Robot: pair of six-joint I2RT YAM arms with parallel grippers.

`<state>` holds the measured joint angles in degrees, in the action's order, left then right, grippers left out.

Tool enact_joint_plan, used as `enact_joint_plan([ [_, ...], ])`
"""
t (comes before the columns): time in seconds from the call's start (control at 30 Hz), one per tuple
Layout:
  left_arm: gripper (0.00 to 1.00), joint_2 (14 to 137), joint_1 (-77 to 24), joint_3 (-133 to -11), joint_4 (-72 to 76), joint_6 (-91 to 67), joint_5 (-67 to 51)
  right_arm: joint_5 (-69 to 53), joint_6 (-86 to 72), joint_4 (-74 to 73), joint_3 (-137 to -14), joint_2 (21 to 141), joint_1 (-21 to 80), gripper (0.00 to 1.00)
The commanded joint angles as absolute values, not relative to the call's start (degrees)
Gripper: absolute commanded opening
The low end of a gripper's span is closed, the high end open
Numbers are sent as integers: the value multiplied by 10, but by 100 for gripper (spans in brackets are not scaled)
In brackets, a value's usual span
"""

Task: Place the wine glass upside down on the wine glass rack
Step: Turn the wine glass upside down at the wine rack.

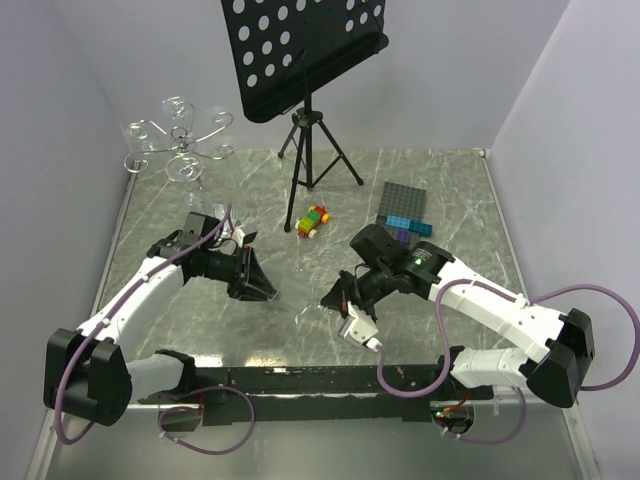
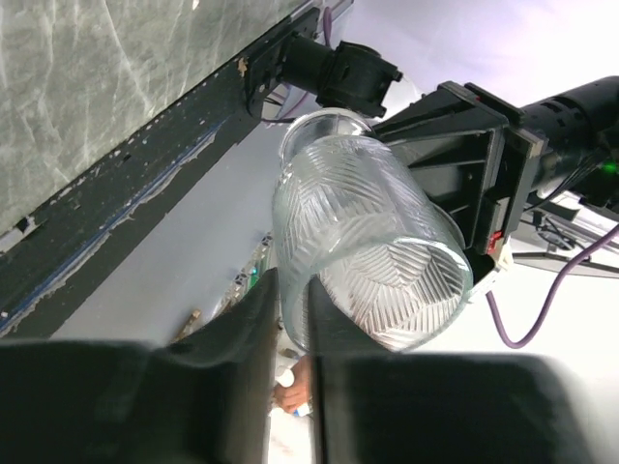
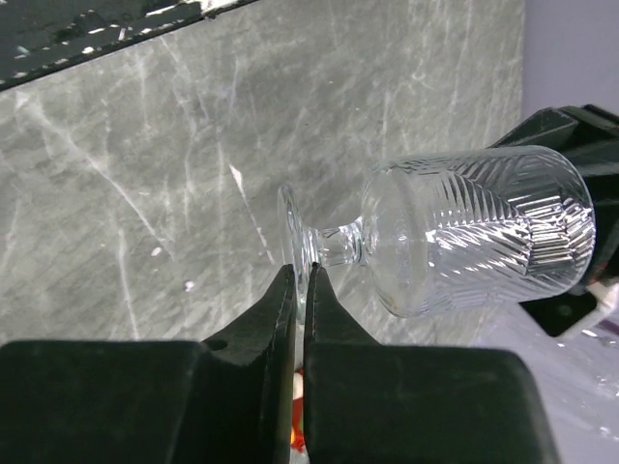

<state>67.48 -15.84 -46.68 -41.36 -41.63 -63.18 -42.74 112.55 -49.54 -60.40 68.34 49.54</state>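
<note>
I see right tool (image 3: 298, 278) clamped on wine glass (image 3: 464, 232) foot; bowl rim sits between left tool (image 2: 293, 295) narrow jaws, grip unclear.

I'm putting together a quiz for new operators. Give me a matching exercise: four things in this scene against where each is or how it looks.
Things:
1. wine glass rack
2. wine glass
3. toy car
4. music stand

Descriptions:
A. foot pinched by the right gripper
B. black, perforated, on a tripod
C. silvery wire, far left
D. small, built of multicoloured bricks

Pairs: 1-C, 2-A, 3-D, 4-B
</note>
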Motion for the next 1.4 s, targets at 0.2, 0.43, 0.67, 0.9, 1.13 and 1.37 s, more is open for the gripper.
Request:
enact_joint_plan([
  [0.2,67,673,-158,-508,-419,-408,-645,-475,1054,-507,-613,653,495,0],
  [0.43,82,671,-142,-543,-480,-367,-580,-479,983,-525,-586,618,481,0],
  [0.67,84,628,-138,-535,-423,-388,-570,-489,860,-548,-563,588,434,0],
  [0.9,86,587,-163,-506,-403,-381,-580,-533,724,-563,-578,591,358,0],
  [1.13,86,592,-263,-539,-331,-391,-513,-581,541,-507,-608,616,296,0],
  [1.37,87,568,-316,-559,-205,-396,-418,-662,348,-469,-646,671,205,0],
])
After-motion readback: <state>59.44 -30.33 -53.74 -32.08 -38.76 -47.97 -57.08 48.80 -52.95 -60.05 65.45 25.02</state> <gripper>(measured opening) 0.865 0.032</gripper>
